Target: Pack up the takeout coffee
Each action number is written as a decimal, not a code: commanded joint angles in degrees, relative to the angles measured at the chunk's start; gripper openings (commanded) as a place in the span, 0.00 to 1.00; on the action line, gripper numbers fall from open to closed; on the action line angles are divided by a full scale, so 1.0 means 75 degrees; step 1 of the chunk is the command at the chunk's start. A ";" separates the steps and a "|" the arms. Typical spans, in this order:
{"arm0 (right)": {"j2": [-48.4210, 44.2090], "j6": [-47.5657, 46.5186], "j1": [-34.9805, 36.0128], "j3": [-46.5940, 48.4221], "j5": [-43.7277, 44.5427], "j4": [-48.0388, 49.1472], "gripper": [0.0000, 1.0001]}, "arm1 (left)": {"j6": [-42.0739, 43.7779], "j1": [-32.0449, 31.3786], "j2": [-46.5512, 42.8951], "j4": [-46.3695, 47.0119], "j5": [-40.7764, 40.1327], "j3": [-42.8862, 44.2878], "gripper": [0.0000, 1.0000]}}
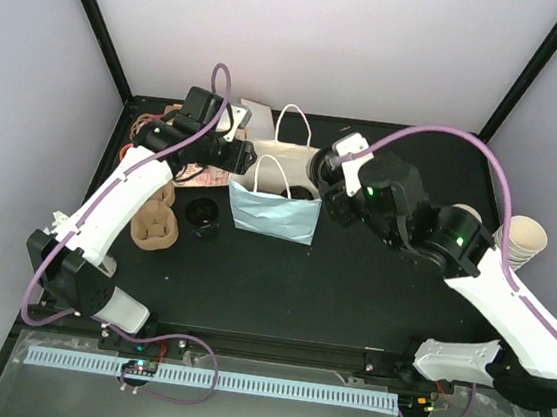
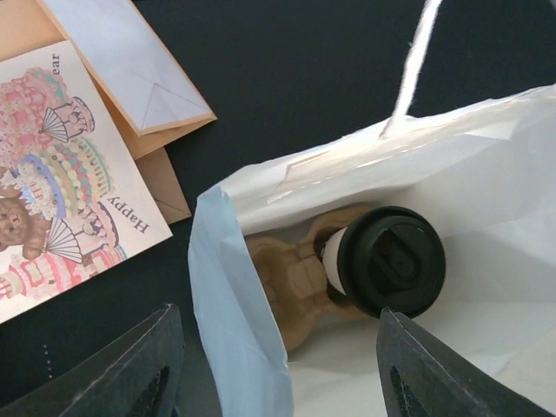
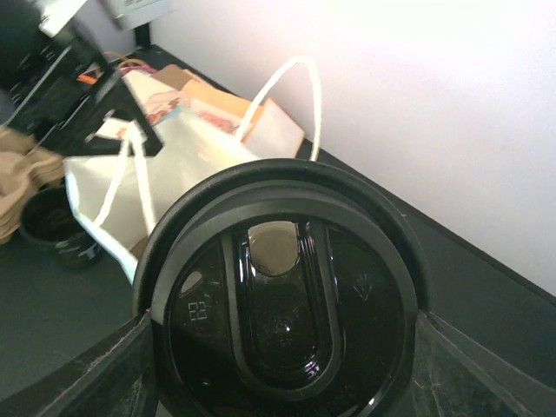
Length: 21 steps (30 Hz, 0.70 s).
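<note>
Left gripper (image 2: 276,317): jaws wide, astride the left wall of the bag (image 2: 208,261), pinching nothing that showed.
Bag: stood upright mid-table, mouth open, a rope handle (image 2: 413,69) hanging over it.
Lidded cup (image 2: 387,261): already sat in the pulp carrier (image 2: 291,282) on the bag's floor.
Right gripper (image 3: 282,365): closed around the held takeout coffee (image 3: 278,287), upright, just right of the bag's mouth.
Step in hand: probably lowering the held takeout coffee into the bag.
Doing it well: the left jaws should steady the wall so the mouth stays open. The right arm should clear the handle, descend beside the seated cup without tilting, and release only once seated.
</note>
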 commanded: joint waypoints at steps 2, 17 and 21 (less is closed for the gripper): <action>0.0564 0.0117 -0.0718 0.0700 -0.0605 0.0297 0.67 | -0.0002 -0.0058 0.0399 -0.0336 -0.0160 0.0493 0.57; 0.1519 0.0465 -0.0838 0.0386 -0.1009 0.0405 0.66 | 0.0013 -0.0302 0.0698 -0.1133 -0.0728 0.0904 0.04; 0.1576 0.0518 -0.0833 0.0328 -0.1153 0.0380 0.66 | 0.0114 -0.0314 0.0559 -0.1177 -0.0561 0.0823 0.02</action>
